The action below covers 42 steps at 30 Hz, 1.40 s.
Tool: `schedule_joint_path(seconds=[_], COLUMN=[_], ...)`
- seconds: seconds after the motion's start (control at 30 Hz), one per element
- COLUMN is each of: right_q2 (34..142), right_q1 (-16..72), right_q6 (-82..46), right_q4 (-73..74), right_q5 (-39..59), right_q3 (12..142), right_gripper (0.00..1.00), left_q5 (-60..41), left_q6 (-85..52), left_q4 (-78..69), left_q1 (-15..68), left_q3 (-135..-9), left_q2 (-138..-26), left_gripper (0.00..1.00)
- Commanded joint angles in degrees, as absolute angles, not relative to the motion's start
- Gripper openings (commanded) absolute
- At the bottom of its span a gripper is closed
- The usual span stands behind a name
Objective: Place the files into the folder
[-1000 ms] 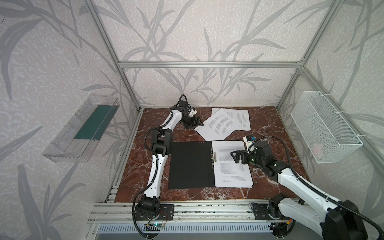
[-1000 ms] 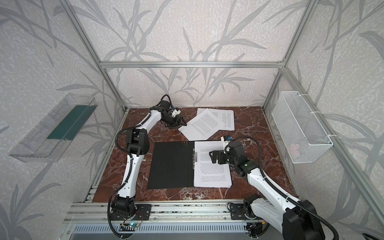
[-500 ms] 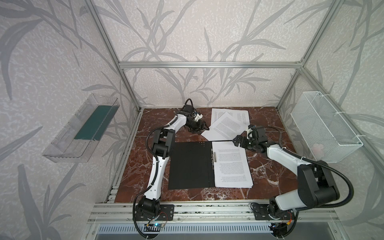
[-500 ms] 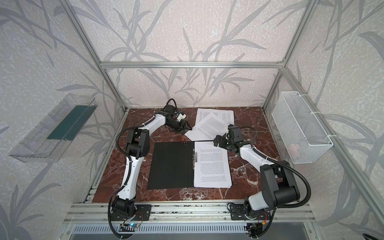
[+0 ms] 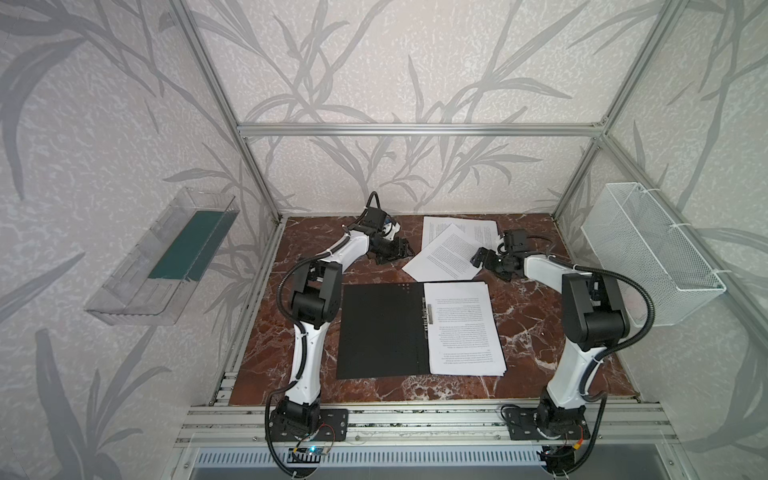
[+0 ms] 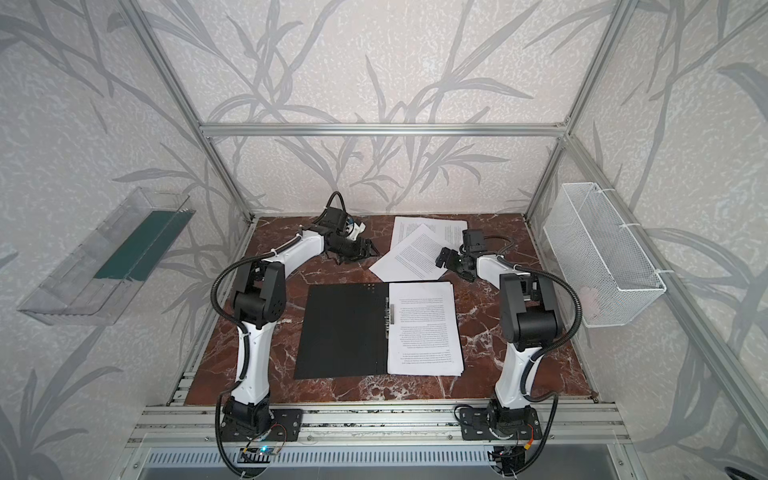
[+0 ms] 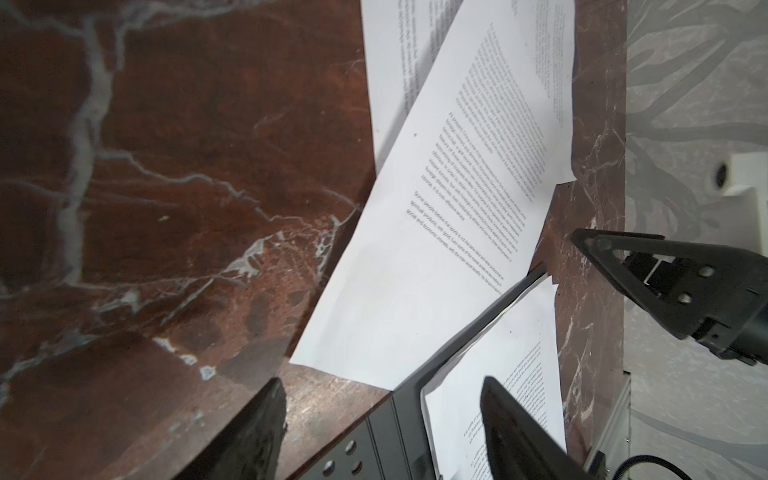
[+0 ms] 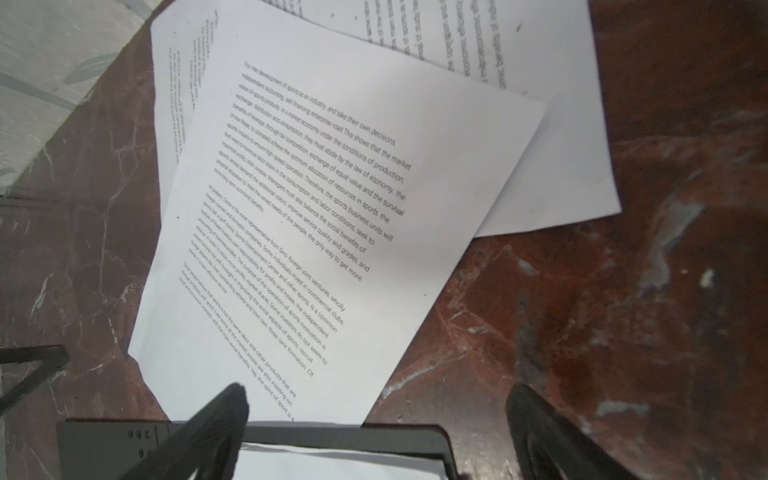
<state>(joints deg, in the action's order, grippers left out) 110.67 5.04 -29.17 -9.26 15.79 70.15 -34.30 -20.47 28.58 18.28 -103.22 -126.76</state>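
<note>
Top views first: in both top views I see the folder (image 5: 380,328) lying open in the middle of the frame on the marble worktop (image 5: 540,324), black inside facing up, with a metal clip (image 5: 430,318) on its spine. A squared stack of files (image 5: 461,328) sits on its right half. More loose files (image 5: 449,253) lie overlapping just above it in the frame, near the back wall. Their print is too small for me to read here. The left gripper (image 5: 399,251) is just left of those sheets and the right gripper (image 5: 482,257) is at their right edge. A clear tray (image 6: 104,266) hangs at mid-left and a wire basket (image 6: 602,253) at mid-right.

Left wrist view: the left gripper (image 7: 382,415) has its jaws apart with nothing between them, above the folder's corner (image 7: 374,453). The tilted loose sheet (image 7: 436,249) runs up to the folder's edge. The text is blurred.

Right wrist view: the right gripper (image 8: 378,390) has its jaws spread wide and holds nothing, straddling the folder's edge (image 8: 332,434). On the tilted sheet (image 8: 311,228) I can read "This shows that the market" and "the only way to get more". I cannot tell whether that sheet overlaps the folder.
</note>
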Motion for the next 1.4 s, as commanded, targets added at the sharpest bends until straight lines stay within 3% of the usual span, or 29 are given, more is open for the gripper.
schedule_joint_path(seconds=[0.0,0.43,0.83,1.37], right_q2=[112.75,117.22,119.85,120.05], right_q1=[4.06,3.52,2.55,2.64], right_q6=[-29.64,-31.55,-34.75,-45.12], right_q4=[-10.97,-11.05,-7.42,17.05], right_q5=[18.73,22.7,27.6,39.29], right_q3=[73.13,76.01,75.52,67.53], right_gripper=[0.97,0.95,0.94,0.93], left_q5=[-30.89,-37.69,-31.54,-29.74], left_q6=[-20.23,-18.71,-16.71,-16.61], left_q4=[26.48,32.27,37.65,39.35], left_q1=[20.57,23.96,24.37,24.49], left_q3=[-102.98,-109.25,-107.51,-108.78], left_q2=[-123.45,-132.49,-136.48,-139.31], left_gripper=[0.75,0.77,0.77,0.77])
